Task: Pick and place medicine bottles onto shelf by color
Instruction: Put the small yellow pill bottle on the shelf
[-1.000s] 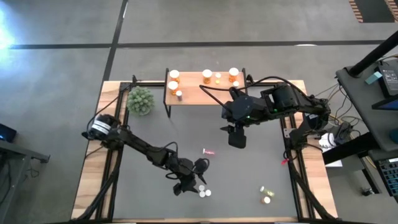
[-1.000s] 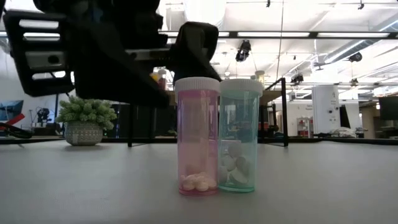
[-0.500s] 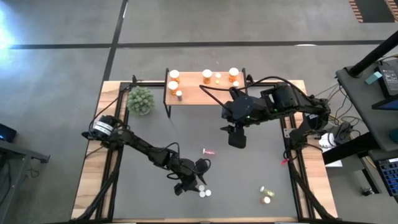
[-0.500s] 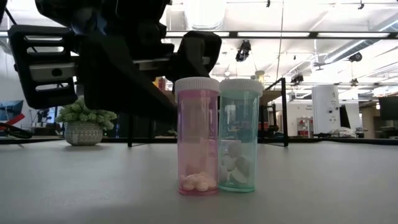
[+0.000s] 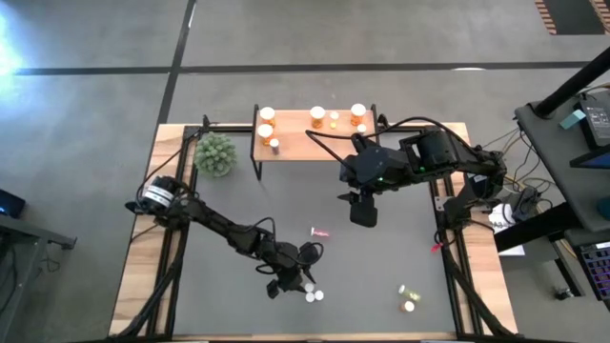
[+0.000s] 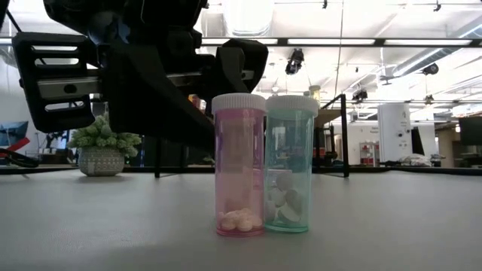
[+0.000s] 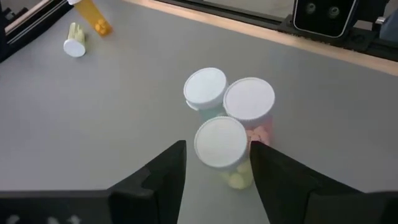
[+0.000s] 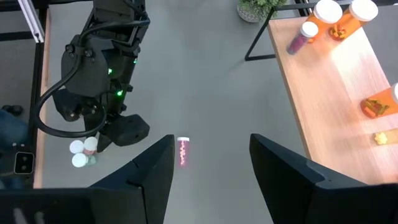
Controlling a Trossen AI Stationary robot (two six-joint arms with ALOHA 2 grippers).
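Left tool (image 7: 214,171) part-open around upright yellow-green bottle (image 7: 222,149), not gripping; right tool (image 8: 211,165) open, empty over surface (image 5: 381,276).

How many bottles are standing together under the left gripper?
3: a yellow-green bottle between the left gripper's fingers, a pink bottle and a teal bottle touching behind it.

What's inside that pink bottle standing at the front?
The pink bottle holds a few pale tablets lying at its bottom; the rest looks empty up to its white cap. A teal bottle stands beside it, touching.
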